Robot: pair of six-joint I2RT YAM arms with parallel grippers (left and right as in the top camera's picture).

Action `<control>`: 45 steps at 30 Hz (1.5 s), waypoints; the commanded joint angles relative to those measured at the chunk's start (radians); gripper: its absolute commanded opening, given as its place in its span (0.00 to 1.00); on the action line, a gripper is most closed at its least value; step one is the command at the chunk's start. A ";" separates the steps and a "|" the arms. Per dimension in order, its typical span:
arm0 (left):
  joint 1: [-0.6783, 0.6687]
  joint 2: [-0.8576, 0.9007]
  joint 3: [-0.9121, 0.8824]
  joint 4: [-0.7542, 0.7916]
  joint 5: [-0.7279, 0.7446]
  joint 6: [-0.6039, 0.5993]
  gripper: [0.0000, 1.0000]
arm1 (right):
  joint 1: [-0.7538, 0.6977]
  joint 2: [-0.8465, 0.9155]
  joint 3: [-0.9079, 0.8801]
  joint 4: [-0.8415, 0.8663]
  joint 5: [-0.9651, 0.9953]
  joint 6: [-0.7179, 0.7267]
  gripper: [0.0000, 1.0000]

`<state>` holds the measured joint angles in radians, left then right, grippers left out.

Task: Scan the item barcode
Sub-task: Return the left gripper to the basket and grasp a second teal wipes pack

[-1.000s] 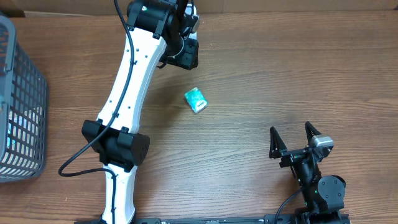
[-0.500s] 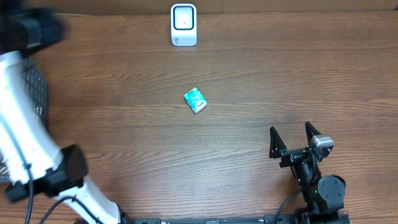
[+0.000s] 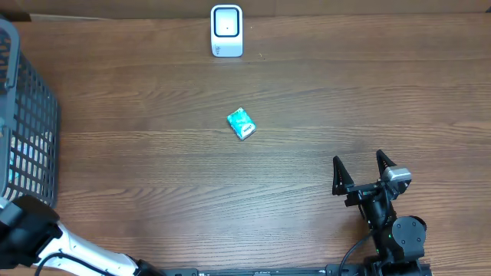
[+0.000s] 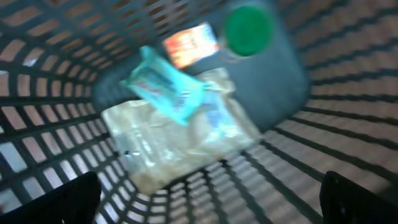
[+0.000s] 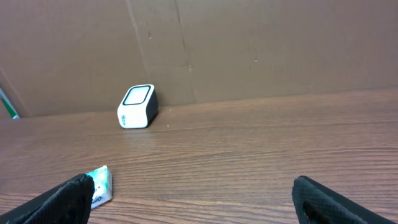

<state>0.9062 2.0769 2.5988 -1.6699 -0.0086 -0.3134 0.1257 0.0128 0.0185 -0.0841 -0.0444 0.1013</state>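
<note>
A small teal-and-white item (image 3: 242, 123) lies on the wooden table near its middle; it also shows at the lower left of the right wrist view as the item (image 5: 100, 185). The white barcode scanner (image 3: 226, 31) stands at the back edge and appears again as the scanner (image 5: 137, 106). My right gripper (image 3: 360, 175) rests open and empty at the front right, well short of the item. My left gripper (image 4: 205, 205) hangs open and empty over the inside of the dark mesh basket (image 3: 27, 146). Only part of the left arm (image 3: 31, 234) shows in the overhead view.
Inside the basket (image 4: 348, 93) lie a teal packet (image 4: 165, 87), an orange-labelled packet (image 4: 191, 45), a green-capped container (image 4: 249, 28) and a clear plastic bag (image 4: 180, 143). A brown cardboard wall (image 5: 249, 43) runs along the table's back edge.
My left arm has swung from the scanner at the back to the far left, over the basket, uncovering the scanner. The item and my right arm have not moved.
</note>
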 commanded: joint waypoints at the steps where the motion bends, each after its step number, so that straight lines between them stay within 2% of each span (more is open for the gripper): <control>1: 0.010 0.057 -0.036 0.022 -0.077 0.001 1.00 | -0.003 -0.010 -0.010 0.002 0.006 0.003 1.00; 10: 0.012 0.083 -0.251 0.140 -0.182 0.076 0.95 | -0.003 -0.010 -0.010 0.002 0.006 0.003 1.00; 20: 0.002 0.083 -0.590 0.418 -0.182 0.144 0.89 | -0.003 -0.010 -0.010 0.002 0.006 0.003 1.00; 30: 0.002 0.095 -0.828 0.752 -0.167 0.333 0.84 | -0.003 -0.010 -0.010 0.002 0.006 0.003 1.00; 34: 0.002 0.108 -0.893 0.827 -0.072 0.410 0.80 | -0.003 -0.010 -0.010 0.002 0.006 0.003 1.00; 39: -0.003 0.111 -0.993 0.930 -0.053 0.426 0.80 | -0.003 -0.010 -0.010 0.002 0.006 0.003 1.00; 41: -0.004 0.111 -1.013 0.941 -0.053 0.425 0.68 | -0.003 -0.010 -0.010 0.002 0.006 0.003 1.00; 42: -0.004 0.111 -1.014 0.939 -0.051 0.425 0.59 | -0.003 -0.010 -0.010 0.002 0.006 0.003 1.00; 43: -0.004 0.111 -1.014 0.937 -0.051 0.425 0.43 | -0.003 -0.010 -0.010 0.002 0.006 0.003 1.00; 44: -0.004 0.110 -1.011 0.933 -0.051 0.421 0.21 | -0.003 -0.010 -0.010 0.002 0.006 0.003 1.00; 45: -0.004 0.108 -1.008 0.925 -0.051 0.418 0.08 | -0.003 -0.010 -0.010 0.002 0.006 0.003 1.00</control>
<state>0.9157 2.1433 1.6360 -0.7189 -0.1272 0.0868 0.1257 0.0128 0.0185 -0.0845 -0.0444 0.1017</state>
